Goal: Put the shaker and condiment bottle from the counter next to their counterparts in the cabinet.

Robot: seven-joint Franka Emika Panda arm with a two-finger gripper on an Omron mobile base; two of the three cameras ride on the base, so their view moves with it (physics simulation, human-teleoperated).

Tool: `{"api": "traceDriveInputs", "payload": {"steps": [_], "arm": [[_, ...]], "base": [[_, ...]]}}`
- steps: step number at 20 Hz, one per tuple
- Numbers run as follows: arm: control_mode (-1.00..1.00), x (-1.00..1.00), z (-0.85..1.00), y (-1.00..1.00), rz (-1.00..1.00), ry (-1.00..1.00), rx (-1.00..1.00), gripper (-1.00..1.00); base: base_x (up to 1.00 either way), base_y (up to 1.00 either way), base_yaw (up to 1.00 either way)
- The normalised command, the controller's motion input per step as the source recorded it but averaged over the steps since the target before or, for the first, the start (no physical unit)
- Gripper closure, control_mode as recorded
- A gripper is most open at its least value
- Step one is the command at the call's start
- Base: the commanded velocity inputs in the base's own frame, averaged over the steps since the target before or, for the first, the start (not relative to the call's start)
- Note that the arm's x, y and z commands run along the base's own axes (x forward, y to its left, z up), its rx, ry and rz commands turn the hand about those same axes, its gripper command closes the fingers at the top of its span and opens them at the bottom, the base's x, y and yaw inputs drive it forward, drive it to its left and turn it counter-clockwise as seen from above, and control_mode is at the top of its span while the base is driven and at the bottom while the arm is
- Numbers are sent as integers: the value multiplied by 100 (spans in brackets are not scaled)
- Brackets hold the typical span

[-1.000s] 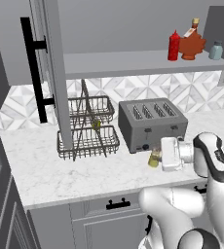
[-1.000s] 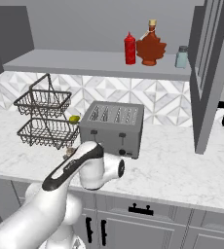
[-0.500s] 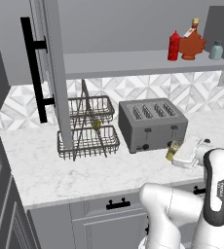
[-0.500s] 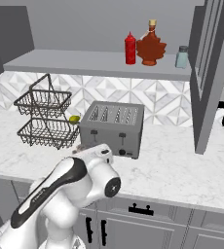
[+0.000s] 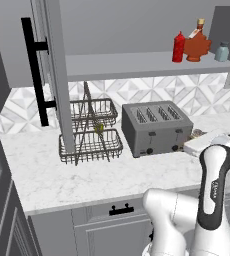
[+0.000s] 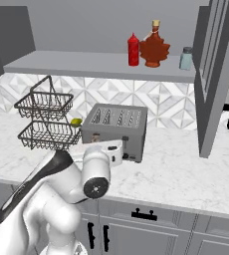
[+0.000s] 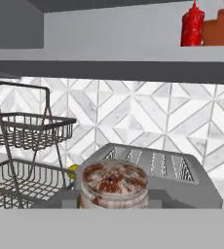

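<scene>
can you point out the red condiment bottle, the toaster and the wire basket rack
condiment bottle [image 6: 133,50]: right base view, middle of its red body, on the cabinet shelf.
toaster [image 5: 157,135]: left base view, its grey front face.
wire basket rack [image 5: 91,146]: left base view, front rim of the lower basket.

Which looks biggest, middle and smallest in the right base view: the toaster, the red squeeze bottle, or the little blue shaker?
1. Toaster, by far the largest.
2. Condiment bottle, tall and slim.
3. Pale blue-grey shaker, smallest.

The toaster also stands nearer the camera.
</scene>
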Motion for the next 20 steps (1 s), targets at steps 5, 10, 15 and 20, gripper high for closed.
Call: {"api": "traceDriveInputs", "payload": {"steps": [5,10,15,20], "arm": [[-100,0,77,-52,-31,0,-17,100],[-100,0,70,-50,-29,0,-21,100],[-100,0,65,-47,-29,0,-24,100],[-100,0,64,-37,-25,1,-23,100]], "base": [[0,0,0],[0,0,0],[0,0,0],[0,0,0]]}}
